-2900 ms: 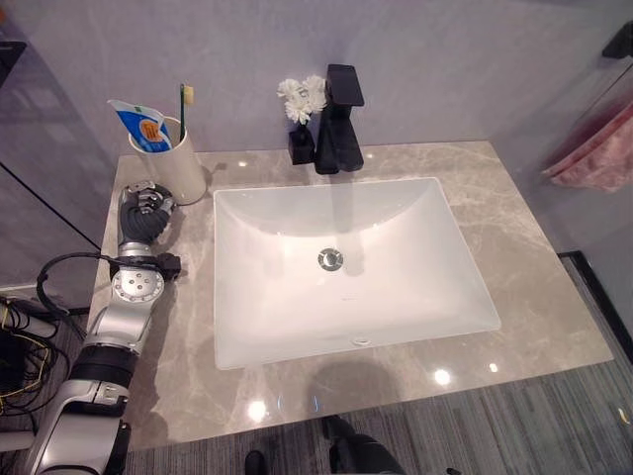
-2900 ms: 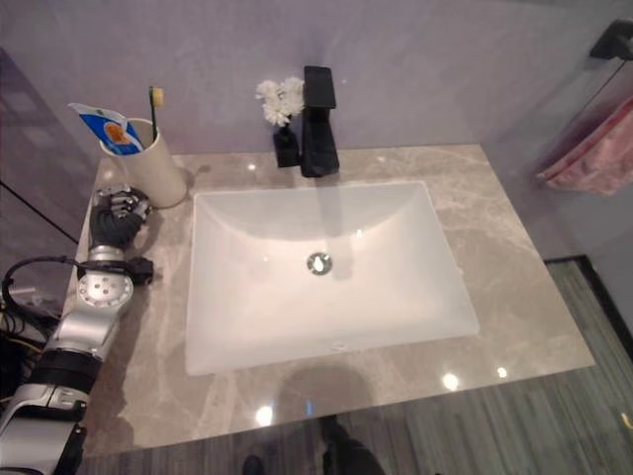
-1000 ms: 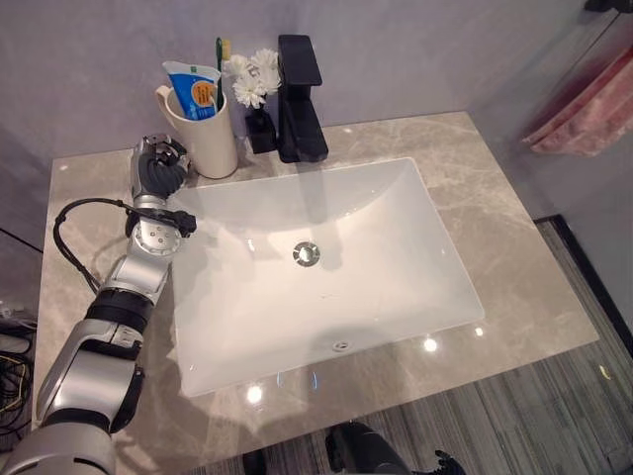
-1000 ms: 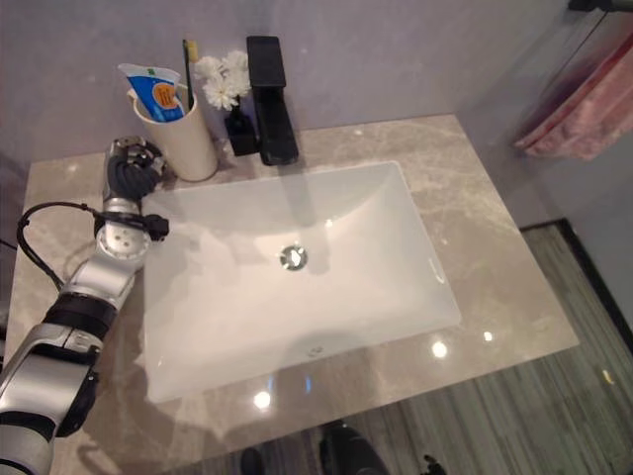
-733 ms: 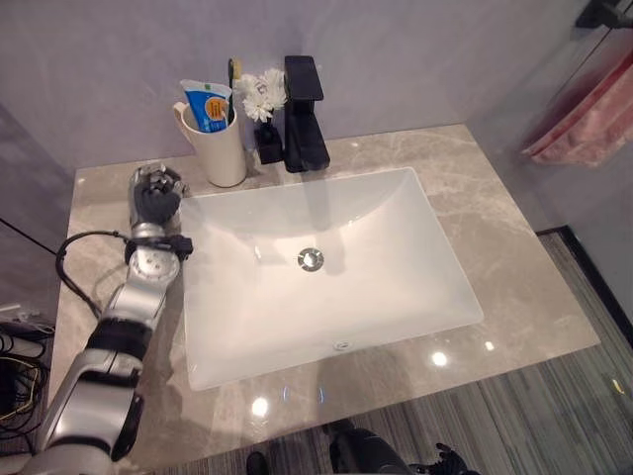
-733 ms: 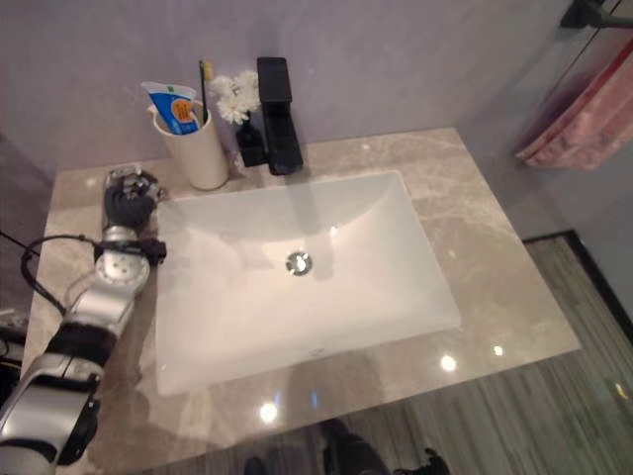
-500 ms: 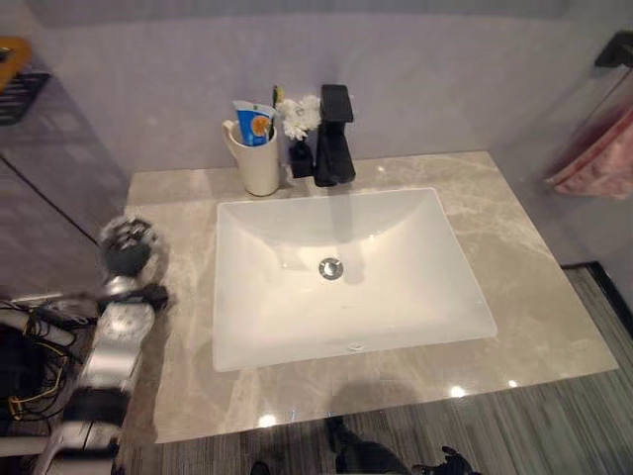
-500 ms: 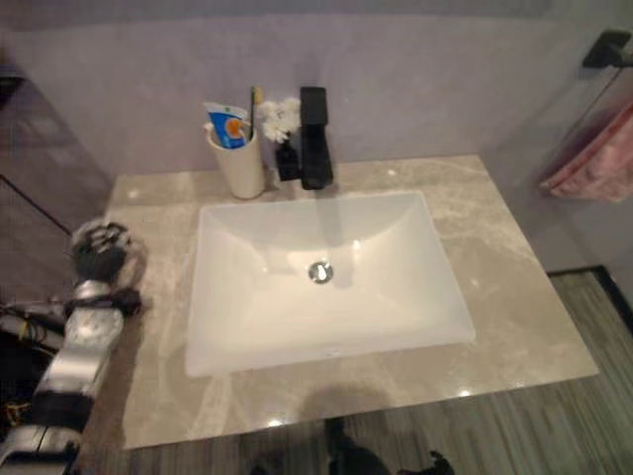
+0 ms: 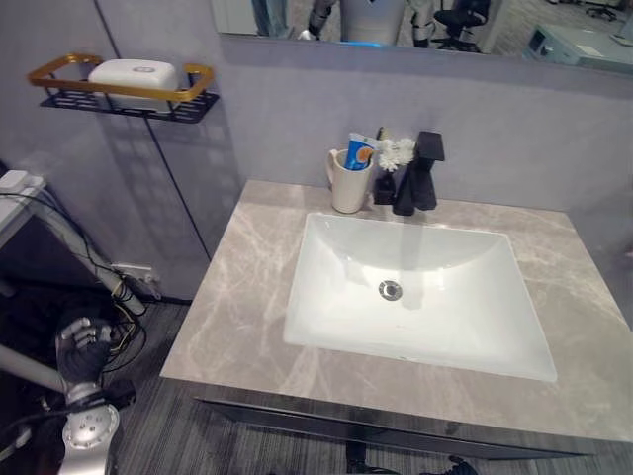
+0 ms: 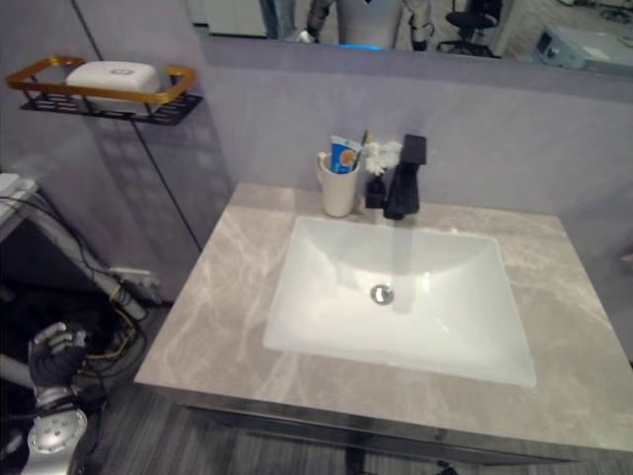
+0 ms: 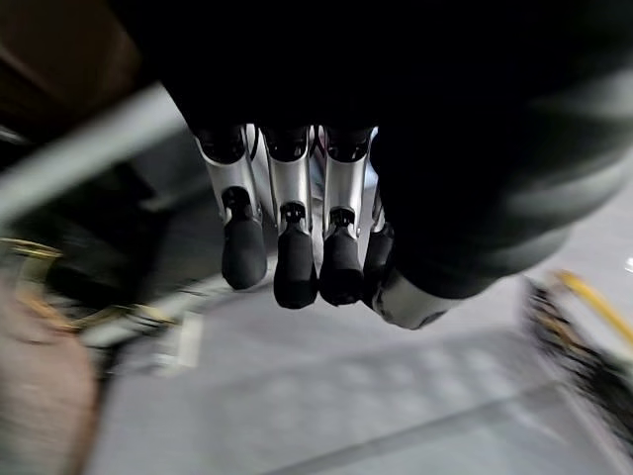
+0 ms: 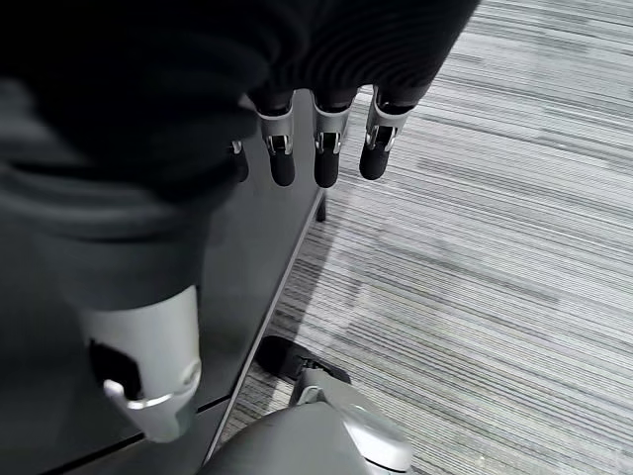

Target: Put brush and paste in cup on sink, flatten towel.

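**Brush and paste in the cup, both hands away from the tabletop**

Cup (image 9: pixel 348 185) stands upright at the back edge of the grey marble tabletop (image 9: pixel 247 297), just left of the black faucet (image 9: pixel 417 174). The toothpaste (image 9: pixel 360 154) and the toothbrush (image 9: pixel 379 136) stand inside the cup and stick out over its rim. A small black vase with white flowers (image 9: pixel 397 153) is between the cup and the faucet, very close to both. The white sink (image 9: pixel 420 297) takes the middle of the tabletop, with the drain (image 9: pixel 390 290) in its centre.

The left hand (image 9: pixel 81 343) is low beside the left edge of the tabletop, well apart from the cup, above the floor. Its fingers (image 11: pixel 282 242) are curled nearly shut, and it holds nothing. The right hand (image 12: pixel 316 139) is seen in the right wrist view over the striped grey floor (image 12: pixel 495 247); its fingers are straight and it carries nothing.

On the wall at the left, a black and gold shelf (image 9: pixel 124 94) holds a white soap (image 9: pixel 132 72). A mirror (image 9: pixel 415 20) hangs above the tabletop.
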Controlling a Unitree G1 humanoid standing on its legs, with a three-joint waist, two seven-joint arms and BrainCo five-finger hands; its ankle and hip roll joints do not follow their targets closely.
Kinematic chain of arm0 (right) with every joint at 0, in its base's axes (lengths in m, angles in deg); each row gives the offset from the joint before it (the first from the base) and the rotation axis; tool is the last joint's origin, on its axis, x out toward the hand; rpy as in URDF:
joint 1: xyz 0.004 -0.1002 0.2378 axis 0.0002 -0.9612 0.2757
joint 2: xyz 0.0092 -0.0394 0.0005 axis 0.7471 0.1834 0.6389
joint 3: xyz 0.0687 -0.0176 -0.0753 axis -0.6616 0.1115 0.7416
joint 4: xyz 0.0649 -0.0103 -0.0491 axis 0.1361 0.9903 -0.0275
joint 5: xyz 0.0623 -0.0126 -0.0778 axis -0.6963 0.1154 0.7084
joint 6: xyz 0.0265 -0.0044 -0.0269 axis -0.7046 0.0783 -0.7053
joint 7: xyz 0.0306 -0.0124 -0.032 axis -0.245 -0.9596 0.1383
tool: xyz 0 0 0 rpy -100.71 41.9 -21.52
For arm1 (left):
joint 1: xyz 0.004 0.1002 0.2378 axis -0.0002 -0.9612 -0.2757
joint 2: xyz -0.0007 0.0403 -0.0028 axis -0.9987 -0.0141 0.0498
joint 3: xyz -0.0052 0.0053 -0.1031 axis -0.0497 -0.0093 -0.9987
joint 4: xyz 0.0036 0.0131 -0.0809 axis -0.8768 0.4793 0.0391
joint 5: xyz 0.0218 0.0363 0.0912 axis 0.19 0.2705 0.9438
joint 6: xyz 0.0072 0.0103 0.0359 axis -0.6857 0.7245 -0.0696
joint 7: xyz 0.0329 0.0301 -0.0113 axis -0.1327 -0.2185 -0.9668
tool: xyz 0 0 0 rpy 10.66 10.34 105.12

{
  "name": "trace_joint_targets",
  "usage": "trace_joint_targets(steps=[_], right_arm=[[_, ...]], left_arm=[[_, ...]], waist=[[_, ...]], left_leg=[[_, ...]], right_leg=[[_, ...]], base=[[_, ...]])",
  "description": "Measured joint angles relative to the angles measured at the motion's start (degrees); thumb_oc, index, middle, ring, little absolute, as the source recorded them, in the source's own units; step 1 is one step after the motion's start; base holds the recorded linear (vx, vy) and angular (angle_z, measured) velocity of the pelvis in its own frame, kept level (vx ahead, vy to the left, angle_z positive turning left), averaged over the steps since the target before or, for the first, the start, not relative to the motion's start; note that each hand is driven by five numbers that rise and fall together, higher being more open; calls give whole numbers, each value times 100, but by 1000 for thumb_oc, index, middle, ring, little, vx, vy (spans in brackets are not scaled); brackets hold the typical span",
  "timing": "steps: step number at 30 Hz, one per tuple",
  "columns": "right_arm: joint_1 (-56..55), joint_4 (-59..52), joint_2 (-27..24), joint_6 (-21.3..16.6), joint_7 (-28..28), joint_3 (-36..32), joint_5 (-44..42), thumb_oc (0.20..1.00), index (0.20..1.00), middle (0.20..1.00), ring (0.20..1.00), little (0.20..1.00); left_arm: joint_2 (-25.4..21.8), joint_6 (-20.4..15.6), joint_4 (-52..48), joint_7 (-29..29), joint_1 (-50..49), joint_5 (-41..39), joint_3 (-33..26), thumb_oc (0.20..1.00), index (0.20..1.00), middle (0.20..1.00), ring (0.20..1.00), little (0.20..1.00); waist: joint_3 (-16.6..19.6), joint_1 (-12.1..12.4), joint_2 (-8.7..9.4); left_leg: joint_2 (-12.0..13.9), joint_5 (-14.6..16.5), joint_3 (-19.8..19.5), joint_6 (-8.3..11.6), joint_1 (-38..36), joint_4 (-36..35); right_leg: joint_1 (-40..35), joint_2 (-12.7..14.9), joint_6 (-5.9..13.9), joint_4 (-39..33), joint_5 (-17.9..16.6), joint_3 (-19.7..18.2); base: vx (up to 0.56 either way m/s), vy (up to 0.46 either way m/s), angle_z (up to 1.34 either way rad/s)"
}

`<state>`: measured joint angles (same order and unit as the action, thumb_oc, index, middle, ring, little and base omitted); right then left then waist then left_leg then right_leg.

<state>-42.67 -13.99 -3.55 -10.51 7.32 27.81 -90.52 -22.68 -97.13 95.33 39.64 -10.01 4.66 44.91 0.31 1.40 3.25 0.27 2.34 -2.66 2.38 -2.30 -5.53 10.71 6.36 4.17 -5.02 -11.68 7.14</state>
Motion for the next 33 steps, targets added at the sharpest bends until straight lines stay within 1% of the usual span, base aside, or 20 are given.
trace_joint_targets(steps=[1, 2, 3, 4, 5, 10, 12, 13, 14, 15, 16, 17, 19, 20, 22, 25, 28, 30, 32, 33], right_arm=[[-5, -5, 9, 1, -3, 0, 48, 1000, 1000, 1000, 1000, 1000], [-22, -4, 21, 8, -6, 1, 118, 1000, 1000, 1000, 1000, 1000], [-35, -20, 11, 19, -12, 0, 160, 1000, 1000, 1000, 1000, 1000], [-42, -21, -18, 46, -46, 0, 211, 1000, 1000, 1000, 1000, 1000], [-30, -70, -129, 141, -149, 0, 426, 1000, 1000, 1000, 1000, 1000], [-133, -249, -287, 297, -239, -284, 659, 1000, 1000, 1000, 1000, 1000], [-261, -687, -282, 299, -251, -374, 580, 1000, 1000, 1000, 1000, 1000], [-279, -736, -254, 303, -260, -338, 564, 1000, 1000, 1000, 1000, 1000], [-270, -748, -195, 301, -247, -305, 541, 1000, 1000, 1000, 1000, 1000], [-100, -743, -158, 293, -258, -295, 477, 1000, 1000, 1000, 1000, 1000], [-62, -740, -166, 286, -252, -286, 374, 1000, 1000, 1000, 1000, 1000], [-8, -739, -181, 306, -256, -280, 332, 1000, 1000, 1000, 1000, 1000], [25, -762, -184, 302, -257, -248, 300, 1000, 1000, 1000, 1000, 1000], [27, -754, -174, 279, -265, -202, 299, 1000, 1000, 1000, 1000, 1000], [87, -664, -195, 283, -275, -190, 301, 1000, 1000, 1000, 1000, 1000], [210, -448, -211, 270, -283, -171, 307, 1000, 1000, 1000, 1000, 1000], [242, -363, -208, 277, -333, -161, 312, 1000, 1000, 1000, 1000, 1000], [171, -369, -254, 280, -335, -162, 315, 1000, 1000, 1000, 1000, 1000], [95, -455, -305, 264, -332, -169, 313, 1000, 1000, 1000, 1000, 1000], [24, -492, -306, 239, -333, -150, 305, 1000, 1000, 1000, 1000, 1000]], left_arm=[[27, 72, 141, 16, -63, -94, 30, 570, 570, 570, 570, 570], [49, 114, 338, 80, -153, -196, 68, 683, 683, 683, 683, 683], [101, 141, 526, 151, -191, -296, 76, 1000, 1000, 1000, 1000, 1000], [146, 176, 863, 246, -215, -419, 100, 1000, 1000, 1000, 1000, 1000], [174, 541, 1437, 528, -261, -617, 423, 1000, 1000, 1000, 1000, 1000], [294, 1040, 1733, 1306, -531, -405, 1386, 1000, 1000, 1000, 1000, 1000], [286, 1147, 2521, 1565, -193, 32, 1913, 1000, 1000, 1000, 1000, 1000], [319, 1230, 2580, 1595, -133, 146, 1995, 1000, 1000, 1000, 1000, 1000], [297, 1245, 2537, 1591, -81, 244, 2085, 1000, 1000, 1000, 1000, 1000], [276, 1319, 2503, 1670, 115, 509, 2476, 1000, 1000, 1000, 1000, 1000], [384, 1339, 2452, 1741, 219, 682, 2591, 1000, 1000, 1000, 1000, 1000], [429, 1341, 2242, 1791, 275, 794, 2713, 1000, 1000, 1000, 1000, 1000], [433, 1323, 1936, 1897, 356, 928, 2869, 1000, 1000, 1000, 1000, 1000], [391, 1373, 1872, 1929, 374, 982, 2887, 1000, 1000, 1000, 1000, 1000], [263, 1366, 1819, 1974, 415, 1010, 2922, 1000, 1000, 1000, 1000, 1000], [249, 1378, 1895, 1975, 389, 1047, 2822, 1000, 1000, 1000, 1000, 1000], [249, 1374, 1897, 2014, 365, 1046, 2817, 1000, 1000, 1000, 1000, 1000], [321, 1378, 1901, 2024, 294, 1044, 2817, 1000, 1000, 1000, 1000, 1000], [442, 1350, 2066, 2012, 256, 1042, 2776, 1000, 1000, 1000, 1000, 1000], [484, 1357, 2151, 2010, 270, 1040, 2831, 1000, 1000, 1000, 1000, 1000]], waist=[[-21, -2, 36], [-62, -4, 93], [-59, -7, 99], [-40, -27, 123], [-90, -90, 130], [-259, -253, 90], [-416, -478, 133], [-448, -559, 143], [-477, -567, 207], [-671, -480, 9], [-718, -537, -151], [-749, -513, -243], [-765, -553, -367], [-727, -513, -358], [-691, -481, -304], [-582, -372, -332], [-485, -268, -384], [-377, -282, -411], [-322, -297, -571], [-270, -206, -626]], left_leg=[[-28, -7, 17, -31, -33, 2], [-83, -20, -7, -63, -69, 21], [-119, -26, -5, -87, -75, 25], [-177, -18, 4, -118, -83, 59], [-299, 32, 87, -210, -193, 158], [-693, 151, 372, -524, -423, 335], [-878, 287, 651, -747, -520, 587], [-913, 300, 724, -796, -548, 652], [-948, 374, 840, -843, -446, 880], [-739, 498, 1142, -903, -313, 1130], [-565, 459, 1251, -948, -242, 1131], [-419, 383, 1350, -948, -240, 1055], [-234, 235, 1472, -929, -179, 915], [-203, 169, 1479, -886, -133, 878], [-156, -67, 1689, -865, -28, 632], [-85, -151, 1912, -800, 200, 654], [-52, -268, 2139, -696, 331, 577], [2, -395, 2219, -502, 415, 532], [204, -496, 2275, -344, 497, 571], [450, -553, 2367, -221, 660, 718]], right_leg=[[-24, 25, 10, -4, -4, -10], [-72, 81, 36, 1, -5, -8], [-72, 117, 56, 2, -14, -13], [-83, 164, 92, 3, -30, -24], [-170, 264, 192, 3, -100, -115], [-357, 578, 343, 7, -77, -380], [-338, 783, 627, 310, 167, -510], [-316, 798, 665, 409, 168, -468], [-193, 791, 591, 681, -281, -367], [-24, 670, 616, 748, -816, 40], [111, 583, 727, 1195, -490, 464], [289, 524, 536, 2147, 94, 824], [283, 322, 524, 3218, 934, 820], [321, 217, 566, 3639, 1289, 525], [-85, 173, 495, 3641, 1836, 388], [-737, 284, 563, 3009, 2200, 372], [-1251, 304, 510, 2124, 2253, 263], [-1305, 191, 247, 1605, 2339, 202], [-1267, -2, 106, 1461, 2268, 164], [-1071, -239, -89, 1471, 2213, -16]], base=[[-119, 182, 14], [-116, 189, 3], [-122, 198, 6], [-151, 266, -13], [-116, 200, -24], [-87, 161, -29], [-271, 173, -58], [-243, 107, -40], [-290, 112, -73], [-276, 86, -77], [-275, 86, -84], [-221, 5, -50], [-178, -14, -46], [-135, -59, -34], [-138, -86, -44], [-85, -112, -51], [-78, -154, -39], [-137, -276, -42], [-137, -218, -34], [-161, -268, -53]])
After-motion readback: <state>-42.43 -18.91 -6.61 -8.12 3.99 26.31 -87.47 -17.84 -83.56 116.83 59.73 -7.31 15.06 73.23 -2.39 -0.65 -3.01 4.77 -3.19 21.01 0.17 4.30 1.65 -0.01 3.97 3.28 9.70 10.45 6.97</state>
